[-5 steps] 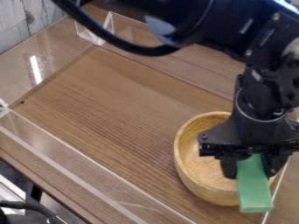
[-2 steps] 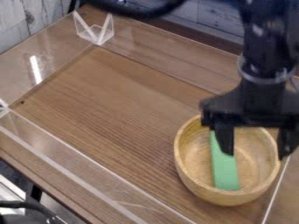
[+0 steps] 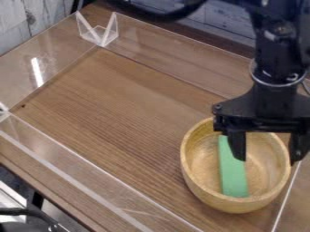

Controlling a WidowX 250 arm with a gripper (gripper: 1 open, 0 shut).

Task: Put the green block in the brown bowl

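Green block (image 3: 233,171) inside the bowl (image 3: 198,145), lying lengthwise from far to near, slightly tilted, near end low against the bowl floor toward the near rim. Tan wood for the bowl, thick-rimmed, visible grain, set at the near right of the counter (image 3: 109,104). Directly above the bowl, black tool (image 3: 263,143), released: fingers (image 3: 230,146) spread wide, one over the far end of the block on the left, the other toward the bowl's right rim. Block not pinched between them; left finger just at the block's far end, contact impossible to tell. Dark arm rising straight up from the tool and out of view at the top. Brown wood-grain counter, walled by clear panels on the left and near sides, catching pale reflections. Small clear folded piece (image 3: 96,29) standing at the far left corner, well apart from the bowl. Black cables looping across the top edge, partly blurred. Right edge of the bowl close to a clear panel edge running down the near right.
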